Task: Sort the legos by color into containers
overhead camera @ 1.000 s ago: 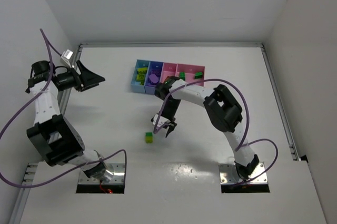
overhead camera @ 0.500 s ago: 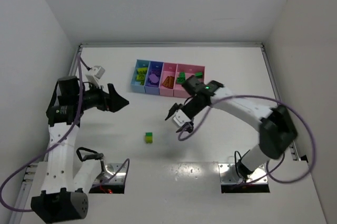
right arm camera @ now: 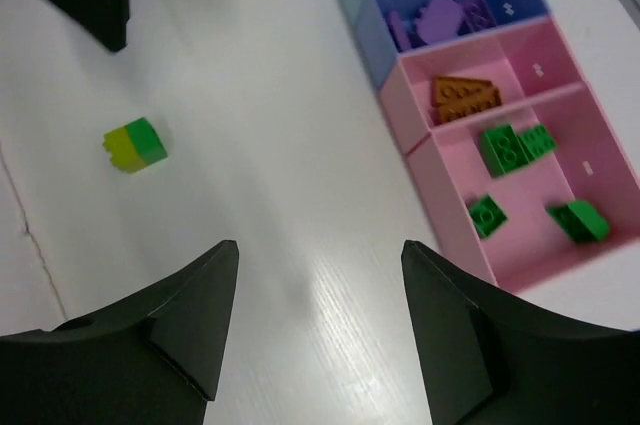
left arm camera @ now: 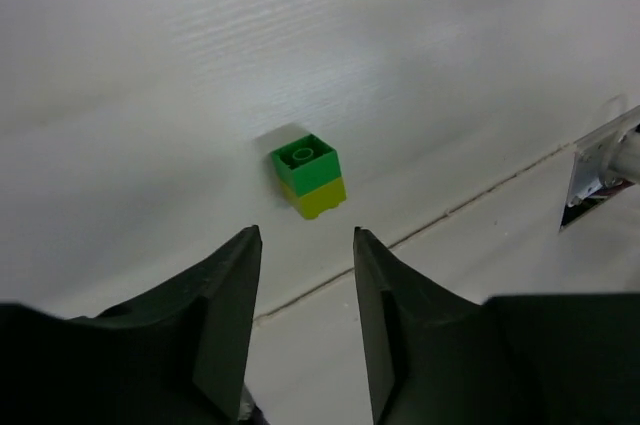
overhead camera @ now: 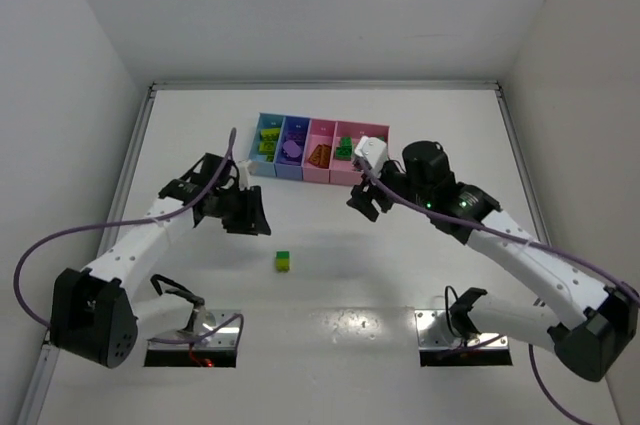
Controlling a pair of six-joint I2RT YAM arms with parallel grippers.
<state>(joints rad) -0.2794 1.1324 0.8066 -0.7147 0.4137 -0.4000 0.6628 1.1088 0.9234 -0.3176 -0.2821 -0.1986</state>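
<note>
Green-on-yellow brick stack (left arm camera: 308,175) sits just ahead of my left gripper's (left arm camera: 305,245) spread, empty jaws, centred on their gap. I should drop straight, pinch its flat sides squarely, then split the colours. My right gripper (right arm camera: 320,260), also agape, holds nothing.

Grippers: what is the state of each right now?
Left gripper: open, holding nothing.
Right gripper: open, holding nothing.
</note>
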